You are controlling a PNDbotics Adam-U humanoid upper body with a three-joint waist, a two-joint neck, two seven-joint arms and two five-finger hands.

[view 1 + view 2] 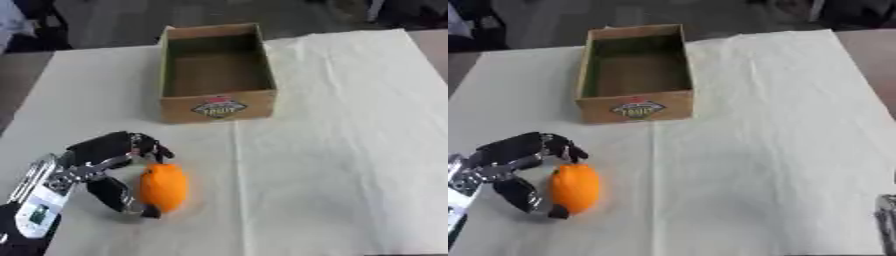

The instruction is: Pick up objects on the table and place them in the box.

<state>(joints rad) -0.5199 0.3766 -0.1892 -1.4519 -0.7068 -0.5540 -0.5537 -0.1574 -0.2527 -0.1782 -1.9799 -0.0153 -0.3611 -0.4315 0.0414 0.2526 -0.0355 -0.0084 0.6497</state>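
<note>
We see a table point(350, 150) covered with a pale cloth point(341, 100) that has a crease running down its middle toward us. At the far side of the table stands an open cardboard box point(216, 75), with a printed label on the near wall; we can see nothing inside it.

Our left arm point(44, 195) comes in from the lower left corner, silver and black. Our left hand point(101, 165) sits on the cloth near the front left, well apart from the box. Its fingers point(149, 146) curve over the far side of an orange fruit point(164, 186), and the thumb point(131, 202) reaches along its near side, so the hand cups the fruit between them. The fingers are curled part way round it, touching or just beside its skin; we cannot tell whether they press on it. The fruit rests on the cloth.

At the lower right edge of the right eye view a small grey part of our right hand point(886, 220) shows; we cannot tell how its fingers stand.
</note>
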